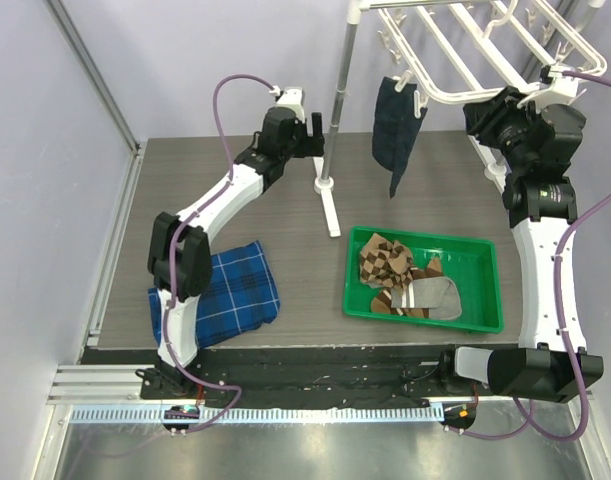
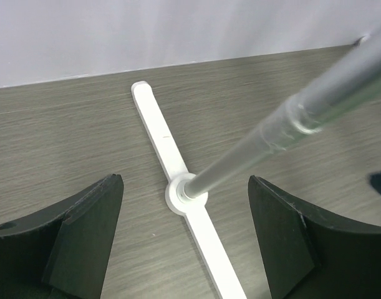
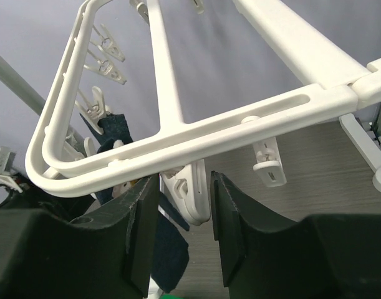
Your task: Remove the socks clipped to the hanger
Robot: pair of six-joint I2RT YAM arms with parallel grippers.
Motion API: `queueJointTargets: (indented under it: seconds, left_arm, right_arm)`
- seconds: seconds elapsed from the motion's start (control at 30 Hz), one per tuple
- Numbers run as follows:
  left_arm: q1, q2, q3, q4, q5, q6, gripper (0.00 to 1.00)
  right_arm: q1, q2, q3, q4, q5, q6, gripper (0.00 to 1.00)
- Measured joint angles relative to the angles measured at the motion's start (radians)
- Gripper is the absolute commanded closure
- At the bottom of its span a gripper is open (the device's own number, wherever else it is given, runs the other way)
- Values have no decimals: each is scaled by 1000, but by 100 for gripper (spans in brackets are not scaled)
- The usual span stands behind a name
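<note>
The green tray (image 1: 480,290) sits on the dark table (image 1: 235,190) at lower centre-right of the overhead view. It holds a loose heap of socks toward its left and middle. A brown argyle sock (image 1: 383,260) lies at the upper left, a brown sock with cream stripes (image 1: 428,270) is beside and partly under it, and a grey sock (image 1: 437,297) lies across the front. The tray's right part is bare. One dark navy sock (image 1: 395,135) hangs at upper centre, clipped at its top to the near-left corner of the white hanger (image 1: 455,50), which fills the upper right. The sock's lower end dangles above the table, well apart from the tray. The right gripper (image 3: 184,180) is raised to the hanger's underside with its jaws partly apart on either side of a dangling white clip (image 3: 189,193). The pads stand very close to the clip, but it cannot be told whether they press on it. In the right wrist view, navy fabric shows just left of that clip. The left gripper (image 2: 185,180) is spread wide and grasps nothing. It is at upper centre-left beside the metal pole stand (image 1: 343,90), whose white cross base rests on the table. A folded blue plaid cloth (image 1: 230,290) lies at lower left.
</note>
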Motion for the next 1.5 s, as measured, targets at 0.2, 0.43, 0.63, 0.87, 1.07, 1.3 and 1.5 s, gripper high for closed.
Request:
queueJointTargets:
  seconds: [0.2,0.43,0.63,0.87,1.07,1.3,1.5]
  left_arm:
    - [-9,-201,-170,41,66,-27,11]
    - [-106,-329,-227,162,132,-23,9]
    - [-266,-307,-227,203,138,11,5]
    - [-358,-183,-188,241,109,30,2]
    - [-375,-30,-56,234,72,30,5]
    - [-377,96,94,231,-4,31,50]
    - [-379,103,111,241,-23,32,97]
  right_arm:
    - [-1,-3,0,-13,6,-3,55]
    - [-1,-3,0,-31,17,-6,55]
    - [-1,-3,5,-37,19,-10,55]
    - [-1,-3,5,-37,20,-10,55]
    - [-1,-3,5,-38,20,-10,52]
    - [-3,-3,5,-39,13,-10,52]
    - [-5,-3,8,-54,-4,-10,50]
